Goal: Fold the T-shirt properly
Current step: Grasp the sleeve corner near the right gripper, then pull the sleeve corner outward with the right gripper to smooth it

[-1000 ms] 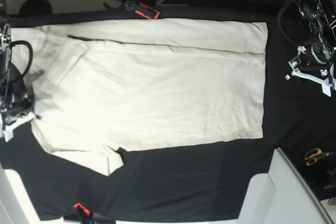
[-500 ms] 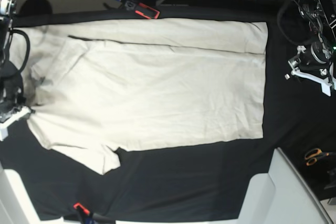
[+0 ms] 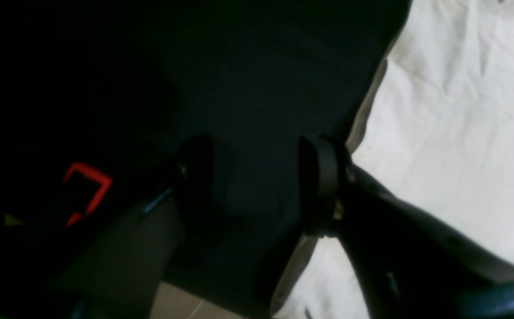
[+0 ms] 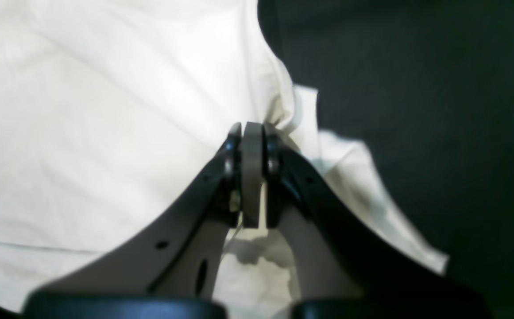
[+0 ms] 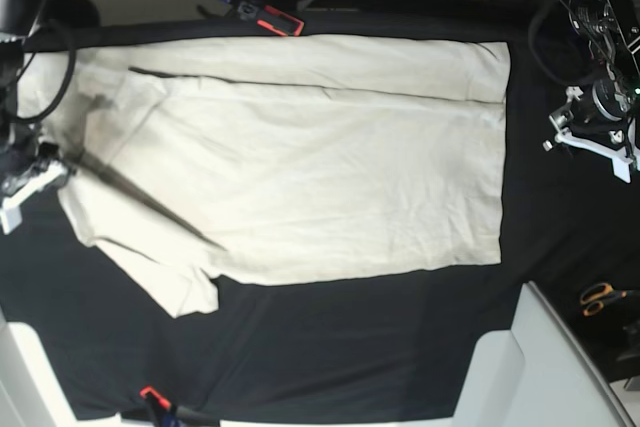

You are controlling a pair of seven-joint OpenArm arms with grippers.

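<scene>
Left wrist view: left gripper (image 3: 257,186) is seen with jaws apart, nothing between them, over the black cloth (image 3: 248,71). The shirt (image 3: 451,124) lies at 3 o'clock, its edge just beside the right-hand finger. A red-framed tool (image 3: 86,190) is seen at 9 o'clock, dim.

Right wrist view: right gripper (image 4: 251,175) is pinched tight, and a fold of shirt (image 4: 106,124) edge is bunched at its tips; the grip appears to be on the cloth. Fabric is judged thin, light, limp and wrinkle-prone, so it will drape and drag rather than hold shape. Hems and corners are judged the best holds.

Base view: shirt (image 5: 300,167) is spread across the middle, long side folded over at 12 o'clock, a sleeve loose at 7 o'clock. Right gripper (image 5: 30,182) sits at the 9 o'clock edge, left gripper (image 5: 590,132) at 3 o'clock, well apart from the hem. Open black cloth (image 5: 380,337) is available at 6 o'clock. Scissors (image 5: 600,297) lie at 4 o'clock, clear of the shirt.
</scene>
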